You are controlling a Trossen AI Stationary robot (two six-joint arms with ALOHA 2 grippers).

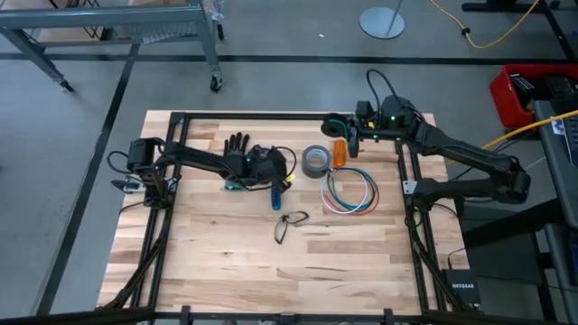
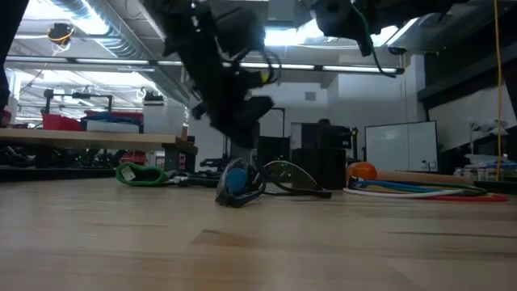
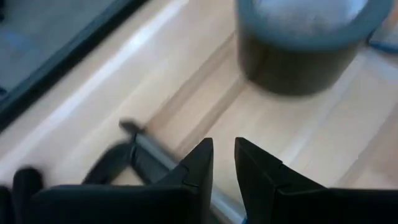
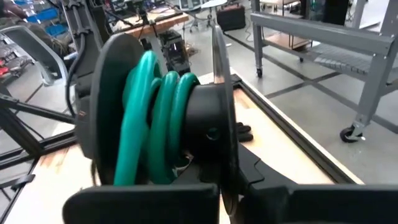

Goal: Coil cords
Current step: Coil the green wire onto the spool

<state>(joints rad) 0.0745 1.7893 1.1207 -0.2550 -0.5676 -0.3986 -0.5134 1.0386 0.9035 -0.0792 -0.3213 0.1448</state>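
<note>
The cords (image 1: 350, 191) lie flat on the table right of centre as a loose ring of white, blue and red wires; the low view shows them too (image 2: 428, 191). My left gripper (image 1: 274, 168) hangs above the table left of the grey tape roll (image 1: 315, 161). Its fingers (image 3: 224, 155) stand a narrow gap apart and hold nothing. A blue-handled tool (image 1: 278, 194) lies below it. My right gripper (image 1: 348, 133) is at the far edge, beyond the cords, shut on a black reel (image 4: 155, 106) wound with green cord. My right gripper pinches the reel's thin round flange (image 4: 219, 155) at its rim between the two fingers. The reel stands ahead of the fingers with its axis level, and the green cord (image 4: 155, 112) stays wound on its hub. It looks clear of the table.
A black glove (image 1: 237, 143) lies at the far left of centre. An orange object (image 1: 340, 152) sits beside the tape roll. A small black loop (image 1: 289, 224) lies nearer the front. A green coil (image 2: 137, 174) rests under the left arm. Bare wood fills the near half.
</note>
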